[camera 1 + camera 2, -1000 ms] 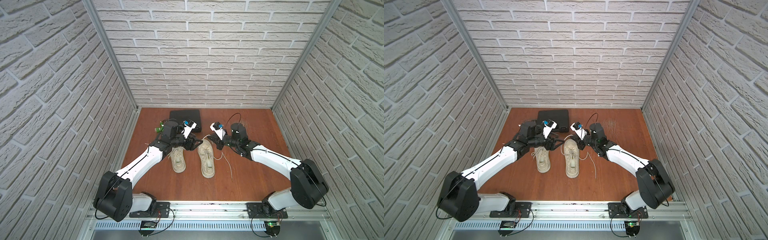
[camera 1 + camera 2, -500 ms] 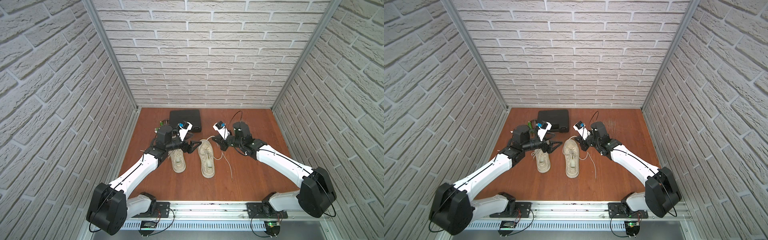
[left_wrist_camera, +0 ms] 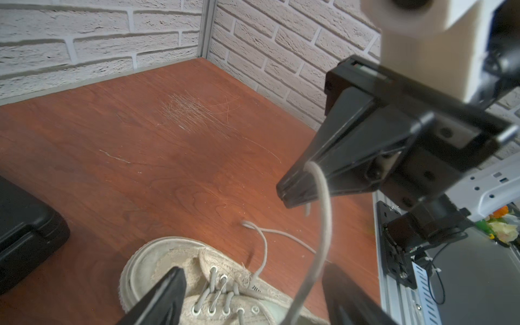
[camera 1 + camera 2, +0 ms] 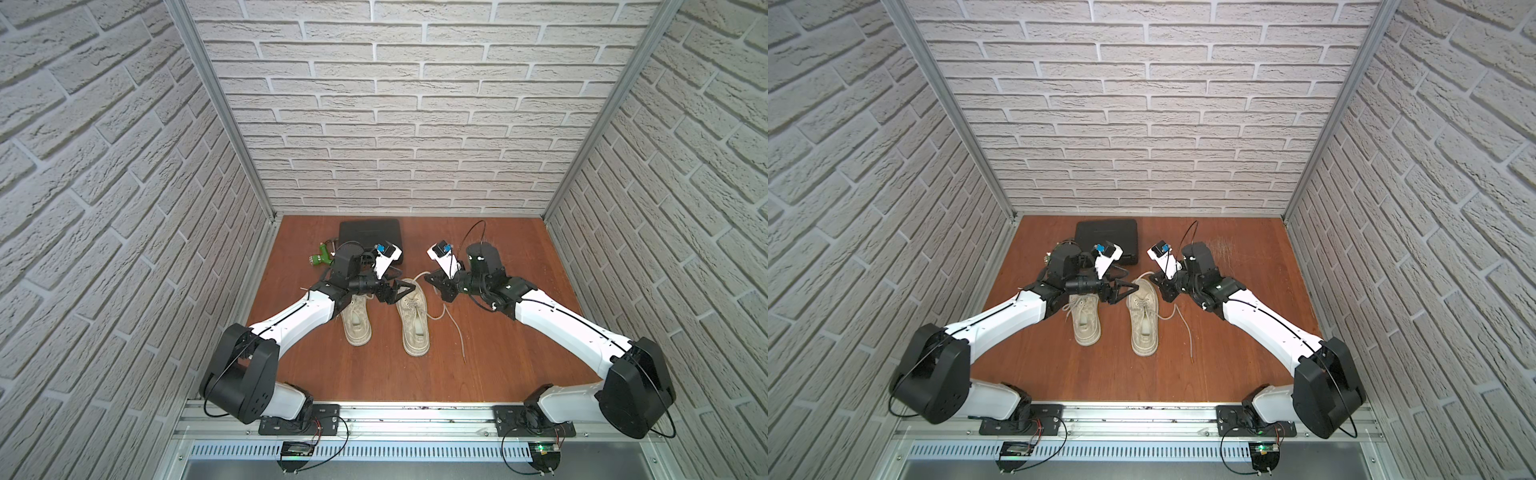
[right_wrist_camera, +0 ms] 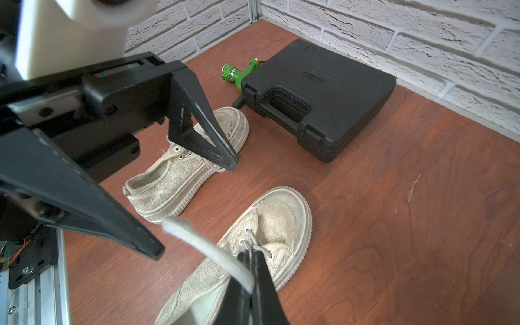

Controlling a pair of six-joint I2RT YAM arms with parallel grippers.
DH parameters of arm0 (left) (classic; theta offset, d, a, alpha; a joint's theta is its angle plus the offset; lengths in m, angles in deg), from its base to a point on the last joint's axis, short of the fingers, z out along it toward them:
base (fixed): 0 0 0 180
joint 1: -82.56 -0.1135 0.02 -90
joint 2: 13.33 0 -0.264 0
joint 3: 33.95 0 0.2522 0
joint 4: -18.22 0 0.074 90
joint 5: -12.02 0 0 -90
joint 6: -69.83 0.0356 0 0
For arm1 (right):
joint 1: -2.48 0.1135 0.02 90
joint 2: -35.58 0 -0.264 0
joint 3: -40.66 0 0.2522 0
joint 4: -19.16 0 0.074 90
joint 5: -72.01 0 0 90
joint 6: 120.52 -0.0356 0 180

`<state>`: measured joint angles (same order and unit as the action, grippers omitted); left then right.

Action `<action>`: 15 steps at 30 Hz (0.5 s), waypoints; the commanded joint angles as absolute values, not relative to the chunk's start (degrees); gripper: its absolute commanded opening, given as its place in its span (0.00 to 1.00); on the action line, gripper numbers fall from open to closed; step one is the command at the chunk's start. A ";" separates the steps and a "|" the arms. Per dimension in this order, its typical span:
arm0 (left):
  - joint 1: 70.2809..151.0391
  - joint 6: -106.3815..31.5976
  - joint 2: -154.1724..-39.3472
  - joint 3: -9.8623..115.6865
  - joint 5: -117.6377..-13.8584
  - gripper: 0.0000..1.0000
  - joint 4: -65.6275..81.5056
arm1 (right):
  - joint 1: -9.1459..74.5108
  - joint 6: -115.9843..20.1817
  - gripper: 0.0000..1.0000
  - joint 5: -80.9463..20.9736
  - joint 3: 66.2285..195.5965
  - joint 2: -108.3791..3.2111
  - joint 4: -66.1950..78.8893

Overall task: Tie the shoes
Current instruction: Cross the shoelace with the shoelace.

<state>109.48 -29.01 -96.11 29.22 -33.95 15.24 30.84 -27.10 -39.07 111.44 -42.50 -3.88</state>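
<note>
Now my empty, wide-open left gripper [image 4: 401, 293] is back over the worn beige canvas sneaker [image 4: 413, 328] whose cream lace [image 3: 325, 213] my right gripper [image 3: 291, 194] pinches: handover looks next.

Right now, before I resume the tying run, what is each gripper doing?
Left gripper: open, fingers spread wide, holding nothing.
Right gripper: closed on the cream lace.

White arm links [image 4: 299, 318], black joints [image 4: 241, 374]
</note>
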 commanded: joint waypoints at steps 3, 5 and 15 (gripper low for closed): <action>110.19 -29.07 -99.40 31.97 -30.32 0.66 18.35 | 31.55 -28.54 0.03 -37.99 113.09 -40.53 -3.25; 110.58 -29.13 -99.96 31.94 -29.50 0.57 18.47 | 31.55 -29.09 0.02 -37.44 113.18 -40.53 -3.04; 109.52 -35.97 -99.69 31.48 -29.49 0.00 18.26 | 31.37 -31.14 0.19 -26.82 117.64 -43.92 -12.58</action>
<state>110.29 -32.51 -100.29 30.57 -29.71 16.51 31.01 -29.54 -32.97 114.93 -43.12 -8.21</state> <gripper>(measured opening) 0.066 0.162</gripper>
